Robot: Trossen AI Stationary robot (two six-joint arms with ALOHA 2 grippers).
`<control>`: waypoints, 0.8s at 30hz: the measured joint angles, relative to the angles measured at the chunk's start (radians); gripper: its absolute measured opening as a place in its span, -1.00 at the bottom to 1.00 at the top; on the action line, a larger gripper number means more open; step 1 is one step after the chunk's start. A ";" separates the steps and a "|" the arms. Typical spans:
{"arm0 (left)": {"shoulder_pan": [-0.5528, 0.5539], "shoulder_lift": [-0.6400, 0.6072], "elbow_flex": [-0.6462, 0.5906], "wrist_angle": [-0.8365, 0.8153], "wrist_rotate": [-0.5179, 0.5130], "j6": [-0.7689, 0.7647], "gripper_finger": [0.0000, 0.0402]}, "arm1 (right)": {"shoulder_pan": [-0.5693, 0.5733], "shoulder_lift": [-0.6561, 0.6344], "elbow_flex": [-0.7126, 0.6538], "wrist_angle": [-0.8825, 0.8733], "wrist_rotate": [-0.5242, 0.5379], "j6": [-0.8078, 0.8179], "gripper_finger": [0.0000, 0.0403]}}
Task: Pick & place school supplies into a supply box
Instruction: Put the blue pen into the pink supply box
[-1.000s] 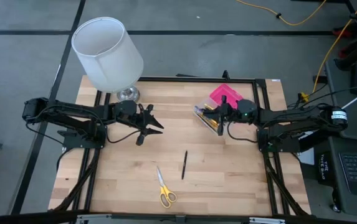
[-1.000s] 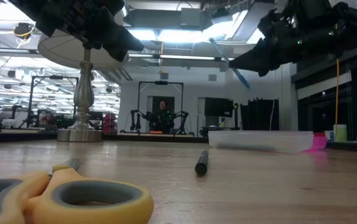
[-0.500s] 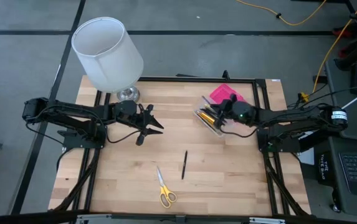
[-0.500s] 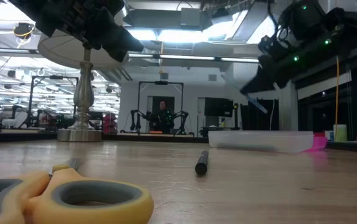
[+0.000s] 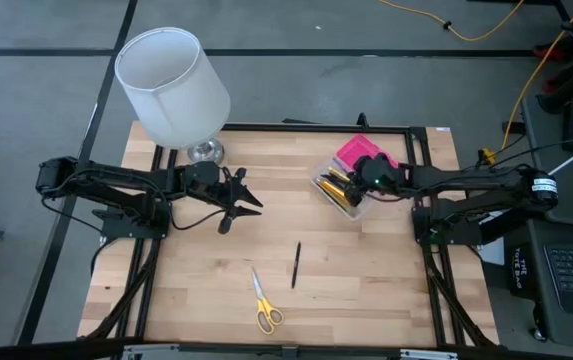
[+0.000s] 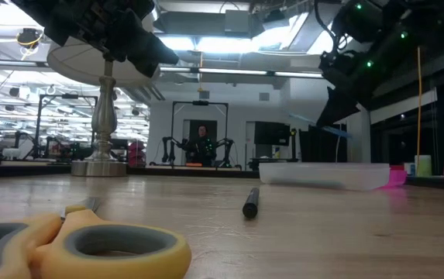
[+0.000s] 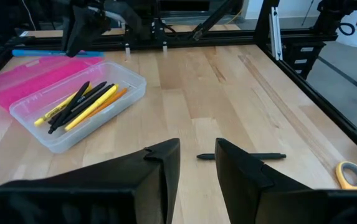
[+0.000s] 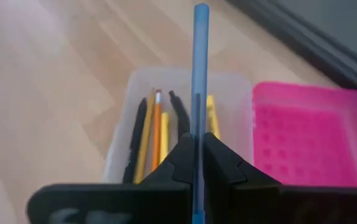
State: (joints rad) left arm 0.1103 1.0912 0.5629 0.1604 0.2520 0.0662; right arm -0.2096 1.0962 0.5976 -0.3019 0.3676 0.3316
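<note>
The supply box lies open at the table's far right, its clear base holding several yellow, orange and black pens, its pink lid flat beside it. My right gripper hovers over the base, shut on a blue pen. The pen shows as a thin, nearly level line above the box. A black pen and yellow-handled scissors lie flat mid-table. My left gripper waits open, raised left of centre. My right gripper pinches the blue pen's shaft between its two fingers. The pen runs across the fingers, and sticks out on both sides of them. It is lifted clear, nearly level, over the box's clear base.
A white lamp shade rises over the table's far left corner on a metal foot. A black frame edges the table. Bare wood lies between the box and the black pen. The scissors sit near the near edge.
My right gripper has turned and tipped above the supply box. The blue pen has come down from a steep slant to nearly level, just over the clear base. The gripper has stayed shut on the pen.
</note>
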 joint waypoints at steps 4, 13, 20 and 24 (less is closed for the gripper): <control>0.000 0.000 0.000 0.000 0.000 0.000 -0.53 | -0.021 0.001 0.039 -0.069 -0.088 0.076 -0.91; 0.000 0.000 0.000 0.000 0.002 0.000 -0.53 | -0.045 0.095 0.021 -0.059 -0.160 0.157 -0.91; 0.000 0.000 0.000 0.000 0.003 0.000 -0.53 | -0.037 0.188 0.021 0.007 -0.177 0.134 -0.91; 0.000 0.000 0.000 0.000 0.003 0.000 -0.53 | -0.029 0.233 0.021 0.051 -0.187 0.131 -0.91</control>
State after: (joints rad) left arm 0.1104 1.0912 0.5629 0.1608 0.2550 0.0658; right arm -0.2382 1.3295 0.6189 -0.2510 0.1802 0.4621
